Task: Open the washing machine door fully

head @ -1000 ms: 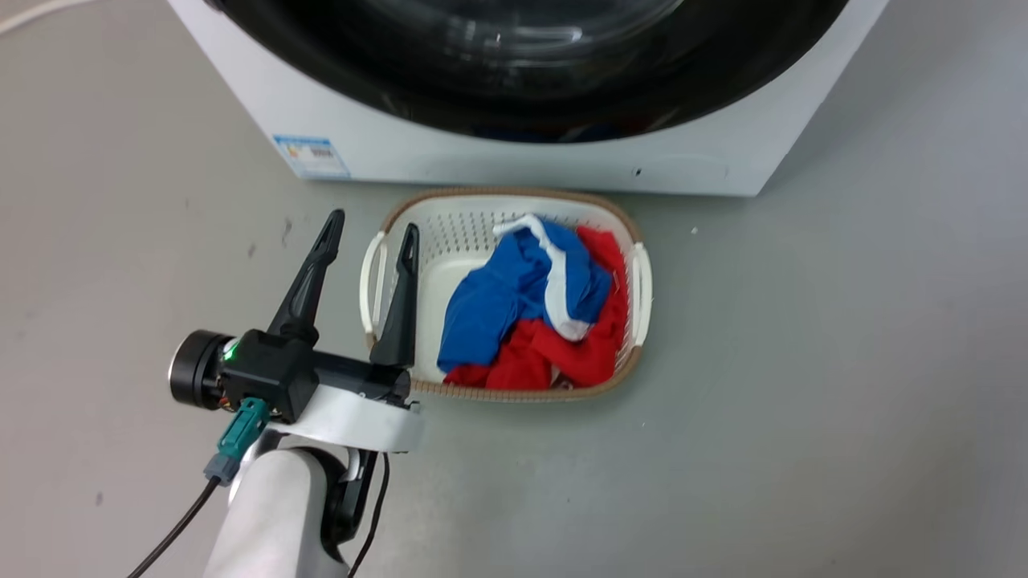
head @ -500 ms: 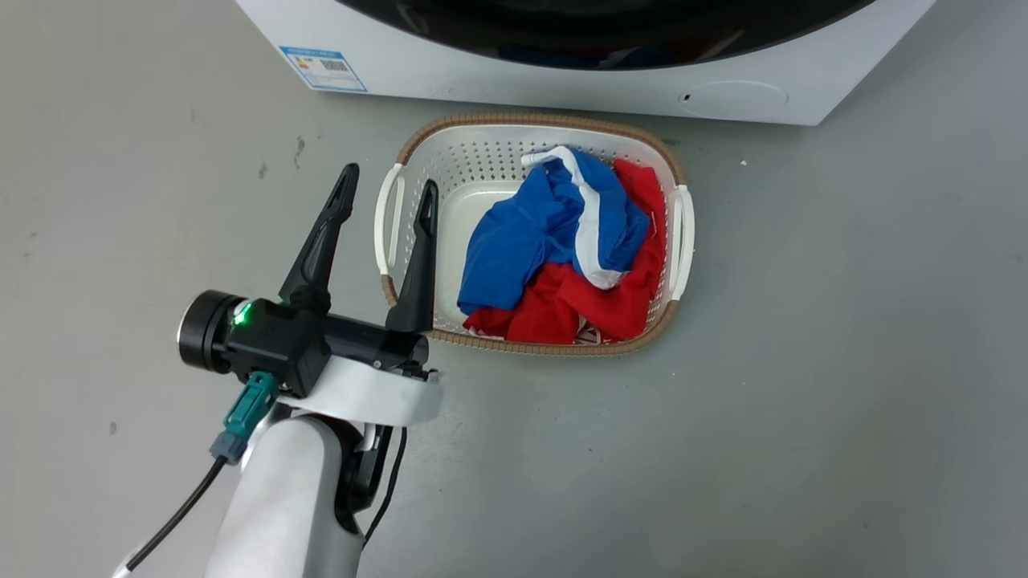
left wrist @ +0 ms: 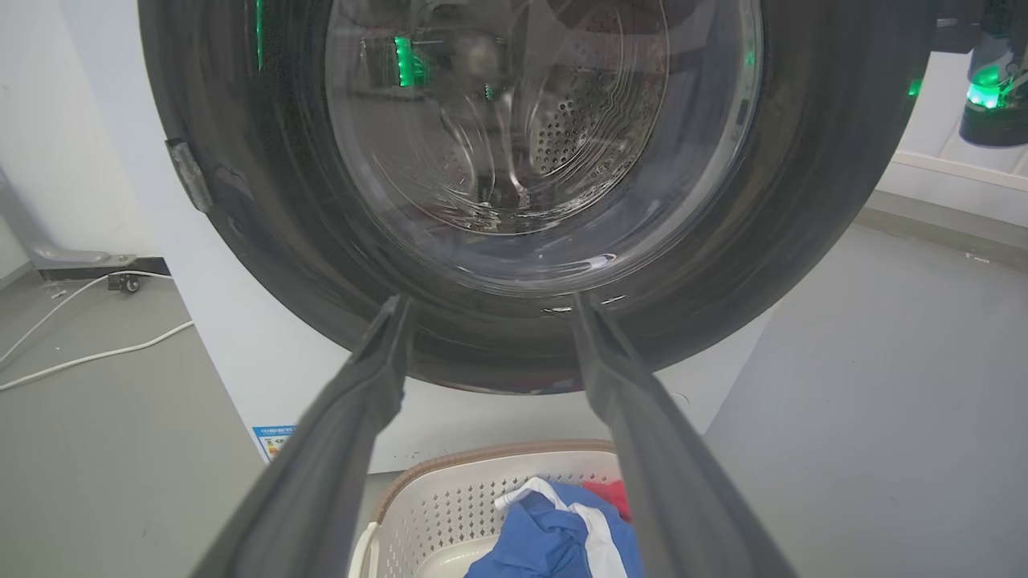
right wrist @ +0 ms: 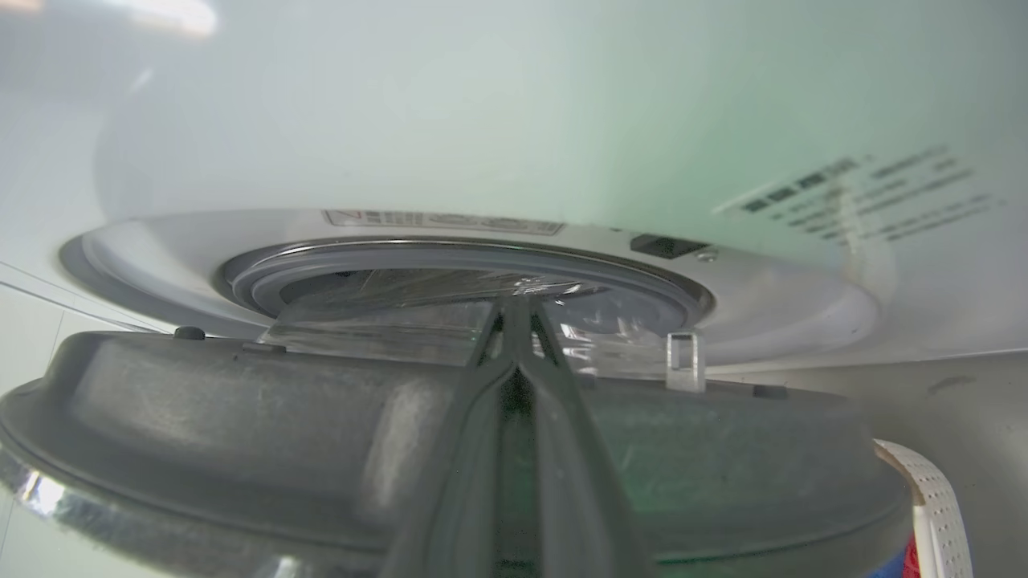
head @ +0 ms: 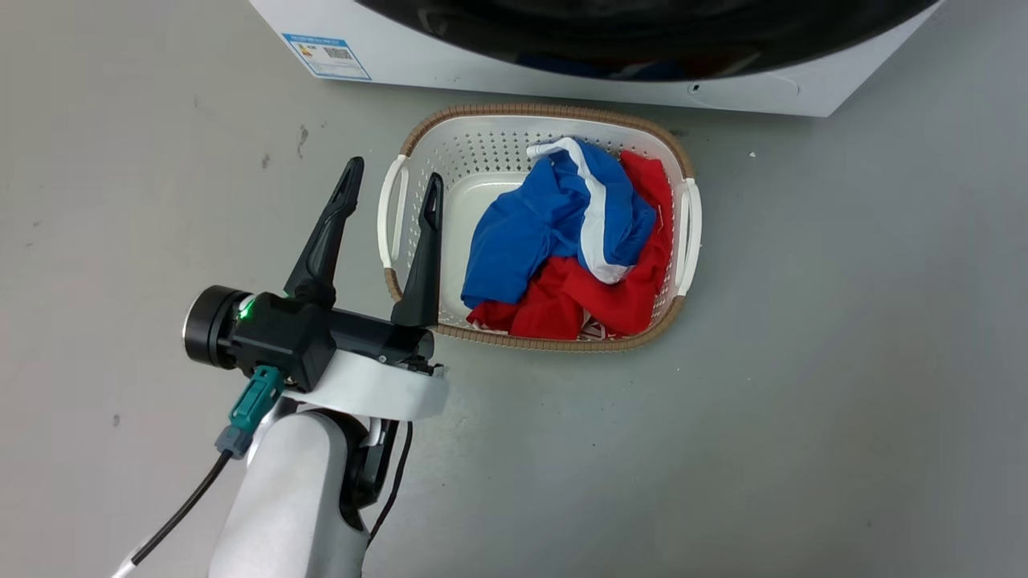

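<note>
The washing machine door, a glossy black ring around bulging clear glass, faces my left wrist view. Its lower edge runs along the top of the head view. My left gripper hangs open and empty over the floor beside a basket, its fingers pointing at the bottom of the door and apart from it. In the right wrist view the door's grey inner side stands a little off the machine front, showing the grey-rimmed drum opening. My right gripper lies shut across the door's inner rim.
A white laundry basket with blue and red clothes sits on the grey floor right below the door. White cables lie on the floor left of the white machine body. A latch loop sticks up from the door's inner rim.
The head camera has shifted, so the machine and basket sit higher in the picture. My left gripper stays open beside the basket.
</note>
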Available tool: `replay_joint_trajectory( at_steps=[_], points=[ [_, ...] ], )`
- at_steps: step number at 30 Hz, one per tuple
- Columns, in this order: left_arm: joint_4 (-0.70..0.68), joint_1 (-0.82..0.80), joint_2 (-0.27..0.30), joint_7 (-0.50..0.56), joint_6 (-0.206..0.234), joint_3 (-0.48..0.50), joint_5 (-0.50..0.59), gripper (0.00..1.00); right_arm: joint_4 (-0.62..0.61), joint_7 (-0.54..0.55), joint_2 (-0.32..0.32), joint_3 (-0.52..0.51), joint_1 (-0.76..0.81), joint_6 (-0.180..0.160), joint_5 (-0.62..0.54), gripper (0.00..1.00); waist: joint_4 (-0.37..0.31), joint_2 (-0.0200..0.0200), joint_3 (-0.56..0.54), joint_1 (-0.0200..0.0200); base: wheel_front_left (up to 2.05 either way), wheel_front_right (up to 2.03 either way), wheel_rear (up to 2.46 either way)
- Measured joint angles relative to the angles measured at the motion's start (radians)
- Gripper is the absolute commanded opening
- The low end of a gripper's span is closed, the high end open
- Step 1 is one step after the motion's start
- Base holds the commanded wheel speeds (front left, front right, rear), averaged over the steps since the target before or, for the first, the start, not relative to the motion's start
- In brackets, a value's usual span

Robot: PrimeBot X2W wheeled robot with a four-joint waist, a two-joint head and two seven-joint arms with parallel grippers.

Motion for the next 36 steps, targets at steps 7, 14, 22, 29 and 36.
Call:
replay_joint_trajectory(
  at_steps=[7, 14, 22, 29, 36],
  points=[
    [0.020, 0.005, 0.000, 0.000, 0.001, 0.003, -0.007, 1.00, -0.047, 0.101, 0.016, -0.009, 0.089, 0.000, 0.020, 0.00, -0.010, 0.0000, -0.050, -0.0001, 0.00, 0.00, 0.00],
    [0.051, 0.047, -0.001, 0.000, -0.002, 0.000, -0.017, 1.00, -0.103, 0.213, 0.079, -0.009, 0.239, 0.000, 0.053, 0.00, -0.023, 0.0000, -0.137, -0.0001, 0.00, 0.00, 0.00],
    [0.089, 0.116, -0.001, 0.000, -0.005, -0.005, -0.028, 1.00, -0.171, 0.316, 0.162, -0.010, 0.414, 0.000, 0.081, 0.00, -0.044, 0.0000, -0.253, -0.0002, 0.00, 0.00, 0.00],
    [0.110, 0.169, -0.001, 0.000, -0.012, -0.002, -0.035, 1.00, -0.260, 0.399, 0.232, 0.003, 0.555, 0.000, 0.125, 0.00, -0.055, 0.0000, -0.333, -0.0002, 0.00, 0.00, 0.00],
    [0.134, 0.192, -0.001, 0.000, -0.016, -0.008, -0.040, 1.00, -0.354, 0.466, 0.244, 0.104, 0.666, 0.000, 0.243, 0.00, -0.044, 0.0000, -0.384, -0.0003, 0.00, 0.00, 0.00]
  ],
)
